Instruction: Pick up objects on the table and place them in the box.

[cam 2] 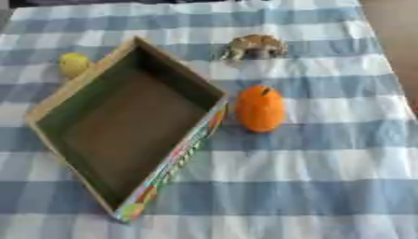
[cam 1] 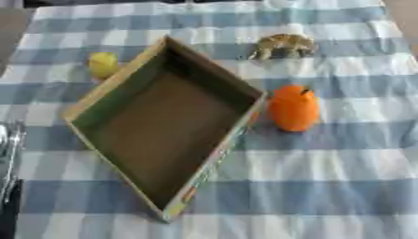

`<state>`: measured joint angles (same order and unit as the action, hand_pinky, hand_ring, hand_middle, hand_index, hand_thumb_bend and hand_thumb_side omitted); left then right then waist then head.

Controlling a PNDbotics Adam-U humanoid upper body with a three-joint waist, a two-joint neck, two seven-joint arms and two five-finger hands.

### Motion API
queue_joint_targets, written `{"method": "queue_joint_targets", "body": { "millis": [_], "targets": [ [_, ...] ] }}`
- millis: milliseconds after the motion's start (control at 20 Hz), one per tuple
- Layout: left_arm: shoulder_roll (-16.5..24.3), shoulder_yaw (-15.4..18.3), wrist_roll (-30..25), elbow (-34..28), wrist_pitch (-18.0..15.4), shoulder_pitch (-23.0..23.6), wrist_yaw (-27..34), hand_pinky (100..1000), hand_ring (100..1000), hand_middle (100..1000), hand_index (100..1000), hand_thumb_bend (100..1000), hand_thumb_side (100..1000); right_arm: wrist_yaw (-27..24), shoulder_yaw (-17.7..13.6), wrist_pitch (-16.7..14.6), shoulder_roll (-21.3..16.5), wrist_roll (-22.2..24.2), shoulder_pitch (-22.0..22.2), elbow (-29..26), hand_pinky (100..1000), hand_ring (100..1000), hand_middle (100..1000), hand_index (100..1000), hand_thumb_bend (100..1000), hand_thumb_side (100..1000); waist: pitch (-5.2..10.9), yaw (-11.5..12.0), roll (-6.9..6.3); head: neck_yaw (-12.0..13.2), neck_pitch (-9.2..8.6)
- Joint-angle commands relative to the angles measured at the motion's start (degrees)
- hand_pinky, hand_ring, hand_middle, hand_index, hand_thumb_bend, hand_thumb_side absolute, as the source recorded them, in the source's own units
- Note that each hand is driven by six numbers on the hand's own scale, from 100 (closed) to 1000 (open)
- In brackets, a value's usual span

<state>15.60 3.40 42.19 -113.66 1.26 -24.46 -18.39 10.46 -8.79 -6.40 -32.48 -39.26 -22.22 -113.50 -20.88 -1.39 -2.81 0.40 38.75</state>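
An open cardboard box (cam 1: 99,94) with a brown inside and a colourful outer wall lies askew on the blue and white checked cloth. It holds nothing that I can see. An orange fruit-shaped object (cam 1: 293,108) with a small dark stem stands just right of the box's right corner. A small yellow object (cam 1: 103,64) sits against the box's far left wall. A tan and brown figure (cam 1: 282,45) lies beyond the box, toward the back right. A sliver of my left hand (cam 1: 8,154), silver and black, shows at the left edge, apart from all of them. My right hand is out of sight.
The checked cloth (cam 2: 310,186) covers the table to its near edge. Bare brown surface (cam 2: 396,28) shows past the cloth at the far right.
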Motion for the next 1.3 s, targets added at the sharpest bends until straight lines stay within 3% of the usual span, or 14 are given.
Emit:
{"method": "queue_joint_targets", "body": {
  "millis": [50,700,850,1300],
  "targets": [
    [0.9,0.5,0.0,-0.9,-0.1,-0.8,0.1,497,771,731,786,100,813,0.0,-0.4,0.0,-1.3,0.1,-0.6,-1.1,633,699,662,796,100,690,1.23,-0.1,0.14,-0.1,-0.12],
    [1.5,0.2,-0.6,-0.9,-0.3,-0.8,0.1,497,773,733,787,100,812,0.9,1.1,-0.2,-5.1,2.7,-2.3,-1.1,646,710,674,795,100,667,1.32,0.2,0.57,-0.7,-0.36],
    [1.6,0.0,-0.7,-0.9,-0.2,-0.8,0.1,497,773,733,787,100,812,3.7,2.6,1.5,-8.4,7.4,-3.2,-1.1,661,723,688,795,100,671,1.45,0.4,0.69,-0.9,-0.13],
    [2.0,-0.4,-1.2,-0.9,-0.1,-0.6,0.2,497,774,733,789,100,811,11.6,9.5,7.8,-22.6,27.6,-6.3,-1.1,738,783,765,808,100,784,1.98,0.8,1.36,-1.5,0.31]
  ]
}}
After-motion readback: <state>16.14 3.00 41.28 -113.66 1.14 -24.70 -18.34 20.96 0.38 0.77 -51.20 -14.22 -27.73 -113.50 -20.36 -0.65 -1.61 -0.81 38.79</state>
